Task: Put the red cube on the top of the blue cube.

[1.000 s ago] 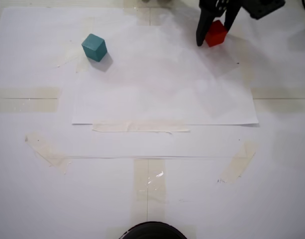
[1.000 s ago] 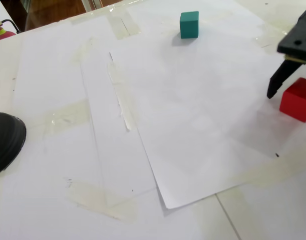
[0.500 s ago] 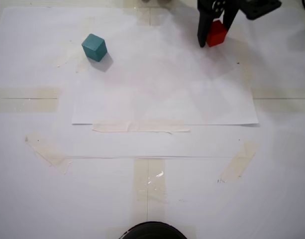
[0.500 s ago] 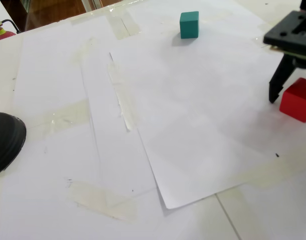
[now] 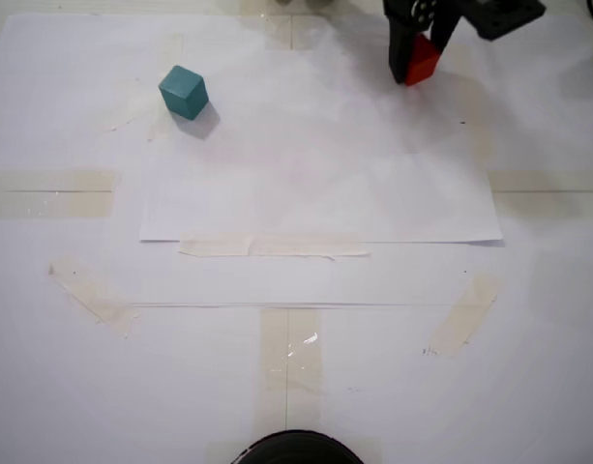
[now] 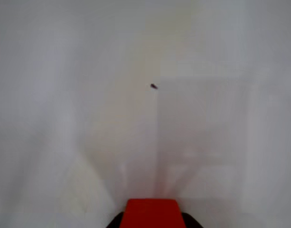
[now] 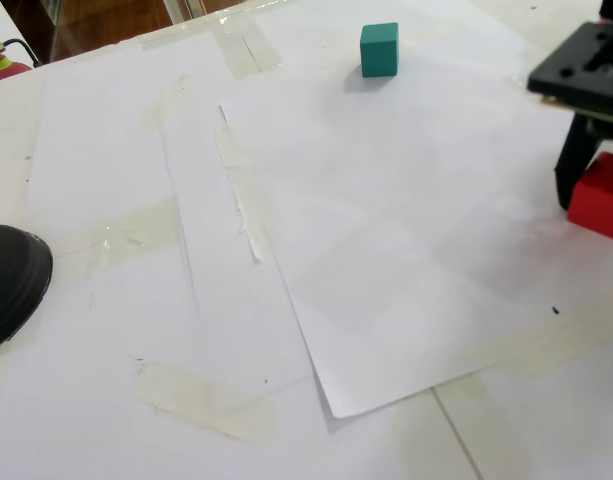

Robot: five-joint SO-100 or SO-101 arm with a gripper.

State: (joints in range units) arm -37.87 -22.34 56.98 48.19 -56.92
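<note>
White paper sheets (image 5: pixel 315 184) cover the table, held down by strips of clear tape (image 5: pixel 49 191), and one sheet's corner lifts slightly in a fixed view (image 7: pixel 331 405). A dark rounded object (image 7: pixel 11 280) sits at the table's edge, well apart from both cubes. The blue cube (image 5: pixel 184 92) stands alone on the paper at upper left in a fixed view, with open paper on every side of it; it shows again in the other fixed view (image 7: pixel 379 49). The red cube (image 5: pixel 421 60) is far to its right, between the black fingers of the gripper (image 5: pixel 419 66), which press against its two sides; it seems to rest on the paper or just above, and I cannot tell which. In a fixed view the red cube (image 7: pixel 599 196) lies at the right edge, partly cut off, with one dark finger touching its left side. The wrist view shows the red cube (image 6: pixel 151 214) at the bottom centre and a small dark speck (image 6: pixel 154 86) on the paper beyond.
</note>
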